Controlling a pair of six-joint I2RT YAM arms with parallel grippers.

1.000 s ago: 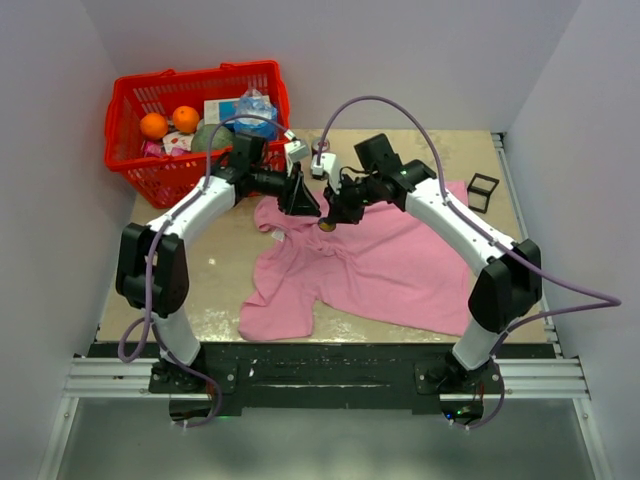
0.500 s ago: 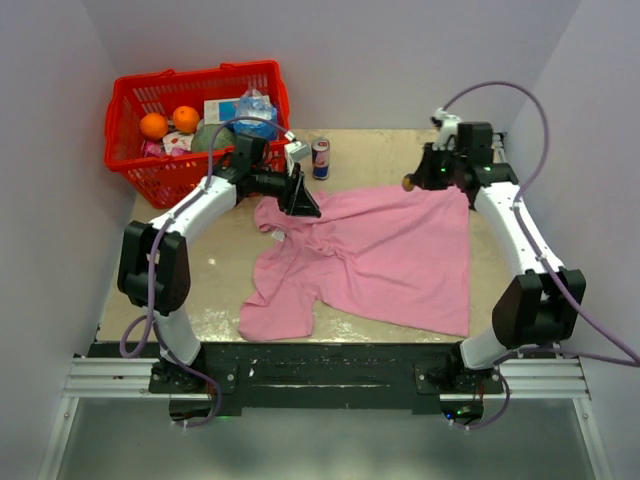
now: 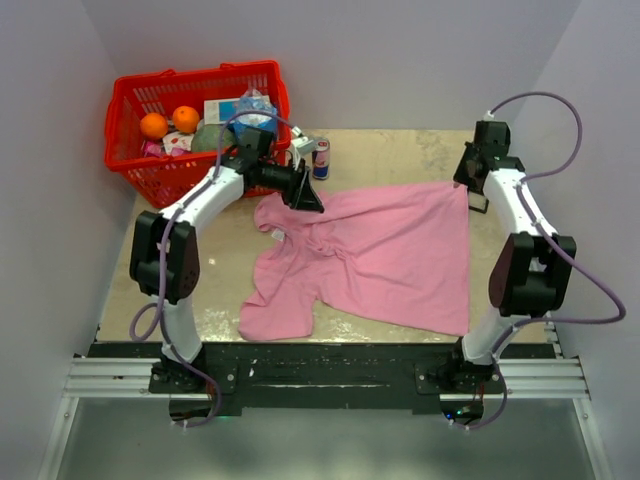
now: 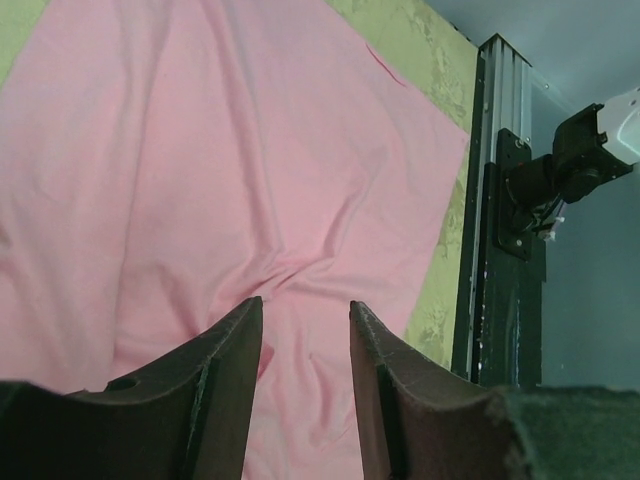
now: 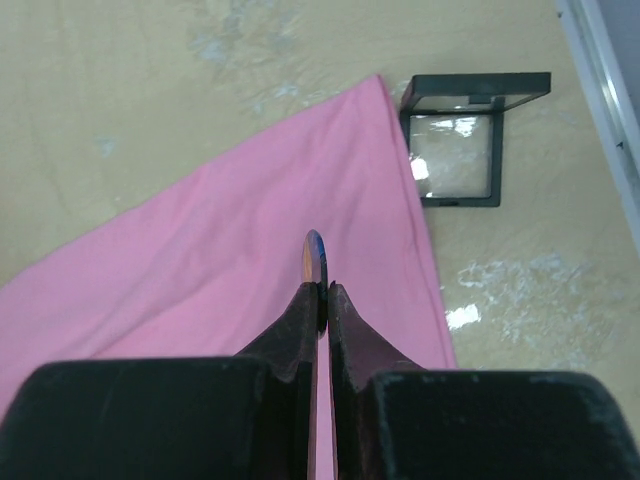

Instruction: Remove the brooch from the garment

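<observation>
The garment (image 3: 380,260) is a wrinkled pink shirt spread across the middle of the table. My right gripper (image 3: 472,190) hangs above its far right corner. In the right wrist view the gripper (image 5: 322,290) is shut on the brooch (image 5: 316,258), a thin disc seen edge-on, held above the pink cloth (image 5: 230,250) and apart from it. My left gripper (image 3: 305,196) is at the shirt's far left part. In the left wrist view it (image 4: 305,312) is open and empty, with pink cloth (image 4: 200,150) showing between the fingers (image 4: 225,365).
A red basket (image 3: 128,100) with oranges and packets stands at the back left. A drink can (image 3: 321,157) stands behind the left gripper. A small black hinged frame sits open on the table just past the shirt's far right corner.
My right gripper has swung from beside the left gripper over to the shirt's far right corner, with the brooch held in it. The shirt's far edge lies as before. The left gripper shifted only slightly.
</observation>
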